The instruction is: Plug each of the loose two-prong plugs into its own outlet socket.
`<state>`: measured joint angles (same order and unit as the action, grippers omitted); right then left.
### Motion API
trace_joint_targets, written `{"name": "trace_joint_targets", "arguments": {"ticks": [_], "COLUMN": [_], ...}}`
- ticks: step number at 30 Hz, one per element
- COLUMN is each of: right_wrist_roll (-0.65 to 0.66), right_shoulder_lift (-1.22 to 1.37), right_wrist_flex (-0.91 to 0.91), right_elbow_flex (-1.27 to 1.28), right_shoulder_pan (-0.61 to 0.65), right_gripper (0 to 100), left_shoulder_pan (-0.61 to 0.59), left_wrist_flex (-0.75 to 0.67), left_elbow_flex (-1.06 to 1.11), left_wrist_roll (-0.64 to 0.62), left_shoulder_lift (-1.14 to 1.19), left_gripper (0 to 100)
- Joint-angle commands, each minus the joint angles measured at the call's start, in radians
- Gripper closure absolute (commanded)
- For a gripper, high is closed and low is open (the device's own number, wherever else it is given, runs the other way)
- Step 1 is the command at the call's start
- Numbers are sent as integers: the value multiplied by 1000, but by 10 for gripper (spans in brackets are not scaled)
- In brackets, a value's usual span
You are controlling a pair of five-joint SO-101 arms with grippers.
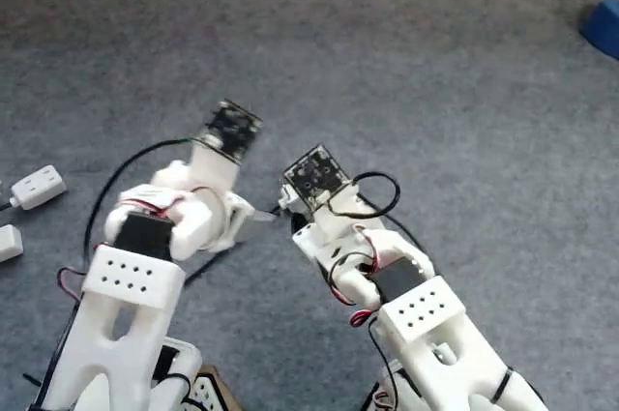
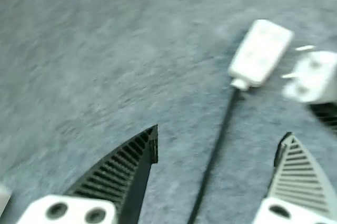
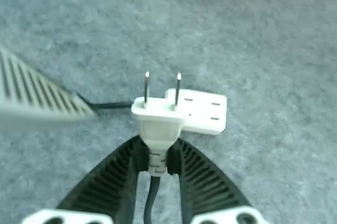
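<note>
My right pincer [image 3: 158, 149] clamps a two-prong plug [image 3: 157, 118], prongs forward, near a white outlet socket [image 3: 204, 110]; my left pincer [image 2: 220, 134] stands open above the socket's cord [image 2: 227, 110].

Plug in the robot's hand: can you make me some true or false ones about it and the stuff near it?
1. The right hand is shut on the white plug. True.
2. The plug's prongs are pushed inside the socket. False: both prongs stick out bare.
3. The left hand is open and holds nothing. True.
4. The socket's cable is red. False: it is black.
</note>
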<state>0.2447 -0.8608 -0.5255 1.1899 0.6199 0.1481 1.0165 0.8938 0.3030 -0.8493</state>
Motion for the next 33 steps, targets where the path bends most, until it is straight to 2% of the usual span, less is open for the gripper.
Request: {"name": "trace_joint_targets", "arguments": {"ticks": [1,10,24,33], "right_wrist_roll": [8,3,-20,-18], "right_shoulder_lift": [18,67,64,42], "right_wrist_flex": [35,73,70,-38], "right_elbow_flex": [-4,-1,-8,-59], "right_shoulder_pan": [-19,-24,-24,-18], "right_gripper": [991,991,991,991], "left_shoulder_pan": [21,-2,53,7], "left_wrist_flex": [-81,-304,-316,-379], "left_elbow_flex": [-45,44,113,28], "left_wrist_roll": [-14,-69,-69,-63], "left_shoulder_lift": [-10,-7,2,302], "left_gripper": [649,649,649,649]}}
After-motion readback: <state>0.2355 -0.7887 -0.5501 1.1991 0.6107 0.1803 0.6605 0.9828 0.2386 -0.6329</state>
